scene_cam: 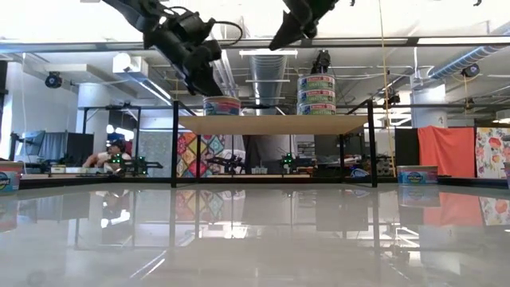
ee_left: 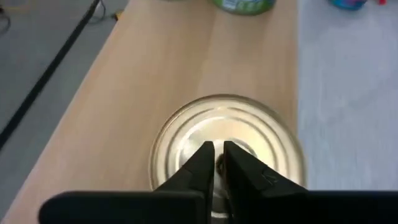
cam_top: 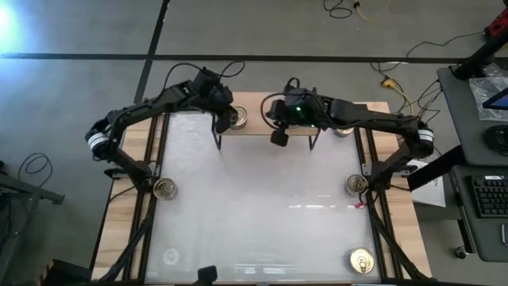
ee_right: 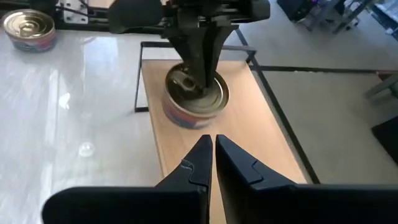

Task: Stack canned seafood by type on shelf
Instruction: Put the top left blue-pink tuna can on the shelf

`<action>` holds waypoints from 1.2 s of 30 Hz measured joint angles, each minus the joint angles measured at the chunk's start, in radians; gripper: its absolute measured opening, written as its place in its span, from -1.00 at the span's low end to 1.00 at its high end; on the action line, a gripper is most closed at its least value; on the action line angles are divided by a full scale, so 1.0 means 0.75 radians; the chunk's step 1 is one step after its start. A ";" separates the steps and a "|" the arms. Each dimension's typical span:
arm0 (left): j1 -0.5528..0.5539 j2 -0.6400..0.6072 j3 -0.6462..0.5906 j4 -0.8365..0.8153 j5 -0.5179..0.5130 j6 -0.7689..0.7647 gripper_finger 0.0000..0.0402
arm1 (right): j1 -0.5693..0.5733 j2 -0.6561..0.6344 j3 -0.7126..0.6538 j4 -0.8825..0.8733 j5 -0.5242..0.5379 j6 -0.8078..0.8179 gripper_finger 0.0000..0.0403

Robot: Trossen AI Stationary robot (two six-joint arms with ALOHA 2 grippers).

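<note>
the left gripper point(ee_left: 217, 163) hangs over a silver-lidded tin point(ee_left: 227, 146) that sits on the left end of the shelf point(cam_top: 258, 119), its fingers drawn together right at the pull ring on the lid; whether they pinch the ring cannot be told. the right gripper point(ee_right: 213, 163) hovers above the middle of the shelf with its fingers pressed together, holding nothing. a stack of three tins point(scene_cam: 316, 94) stands on the shelf's right part. on the white tabletop point(cam_top: 262, 199), a gold-lidded tin point(cam_top: 165, 188) lies at the left edge and two more point(cam_top: 355, 185) point(cam_top: 361, 260) lie at the right.
</note>
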 joint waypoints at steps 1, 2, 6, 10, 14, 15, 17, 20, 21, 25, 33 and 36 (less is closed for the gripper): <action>0.005 0.021 0.020 -0.009 0.000 -0.003 -0.91 | 0.000 -0.021 -0.028 0.009 0.001 0.009 -0.94; 0.009 0.042 0.042 -0.011 0.001 -0.006 -0.93 | 0.000 -0.043 -0.053 0.008 0.001 0.017 -0.94; 0.028 0.130 0.113 -0.031 0.012 -0.051 -0.99 | -0.001 -0.105 -0.117 0.017 0.004 0.045 -0.94; 0.044 0.207 0.183 -0.034 0.016 -0.095 -0.99 | 0.000 -0.142 -0.144 0.017 0.003 0.067 -0.94; 0.060 0.251 0.248 -0.050 0.009 -0.104 -0.99 | -0.001 -0.165 -0.167 0.018 0.003 0.081 -0.94; 0.064 0.256 0.260 -0.058 -0.001 -0.100 -0.99 | 0.000 -0.168 -0.175 0.017 0.002 0.083 -0.94; 0.074 0.260 0.282 -0.075 -0.061 -0.097 -0.99 | 0.005 -0.176 -0.191 0.015 0.003 0.087 -0.94; 0.097 0.261 0.305 -0.092 -0.219 -0.098 -0.99 | 0.014 -0.185 -0.204 0.014 0.002 0.102 -0.94; 0.107 0.259 0.309 -0.096 -0.273 -0.105 -0.99 | 0.014 -0.188 -0.204 0.005 0.001 0.103 -0.94; 0.131 0.255 0.327 -0.116 -0.257 -0.133 -1.00 | 0.028 -0.190 -0.205 0.002 0.001 0.107 -0.94; 0.115 0.239 0.336 -0.165 -0.164 -0.136 -1.00 | 0.034 -0.191 -0.205 0.007 0.001 0.101 -0.94; 0.119 0.240 0.336 -0.172 -0.182 -0.138 -1.00 | 0.034 -0.188 -0.205 0.009 0.002 0.098 -0.94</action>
